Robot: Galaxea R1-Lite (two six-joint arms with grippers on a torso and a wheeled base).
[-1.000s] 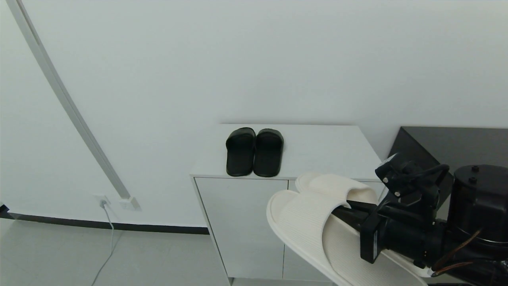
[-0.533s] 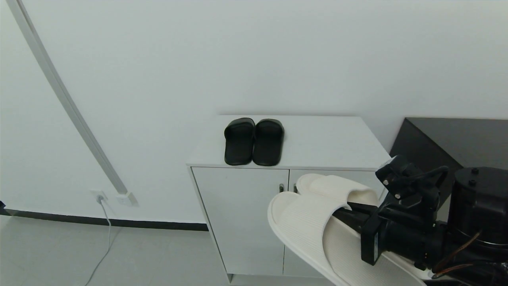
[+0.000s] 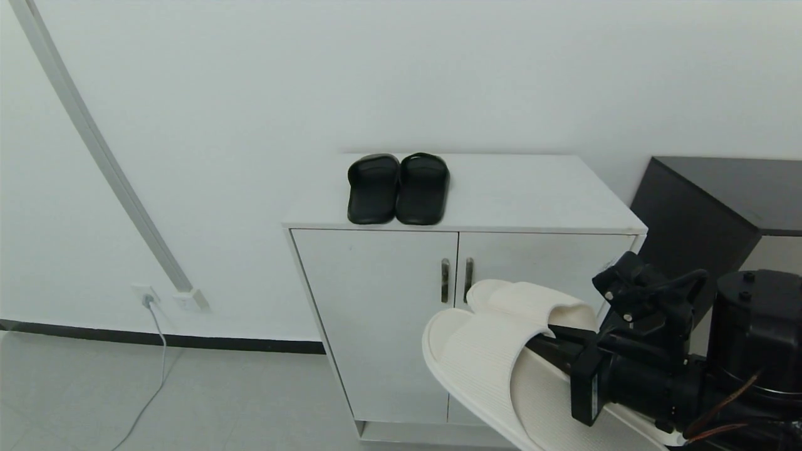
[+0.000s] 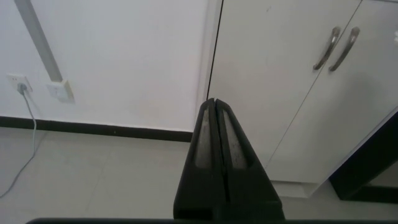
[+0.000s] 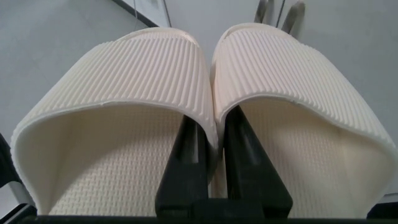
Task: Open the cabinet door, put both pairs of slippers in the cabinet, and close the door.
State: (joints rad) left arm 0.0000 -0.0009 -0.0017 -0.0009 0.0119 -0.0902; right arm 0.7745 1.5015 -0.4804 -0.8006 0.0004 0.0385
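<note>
A white cabinet [image 3: 376,326] stands against the wall with both doors closed and two dark handles [image 3: 455,280] at the middle. On its top lies a pair of black slippers [image 3: 398,188]. My right gripper [image 3: 544,341] is in front of the cabinet's right door, shut on the inner edges of a pair of white slippers [image 3: 495,351], one finger inside each strap. The white slippers [image 5: 205,124] and the right gripper [image 5: 216,146] fill the right wrist view. My left gripper [image 4: 215,109] is shut and empty, low, near the cabinet's left corner [image 4: 214,50].
A black cabinet [image 3: 720,207] stands right of the white one. On the left, a grey conduit [image 3: 94,144] runs down the wall to a socket [image 3: 145,294] with a cable trailing over the grey floor [image 3: 156,401], which lies open before the cabinet.
The whole head view has shifted: the cabinet now sits higher in frame, showing both doors and handles. The right gripper keeps the white slippers in the same hold.
</note>
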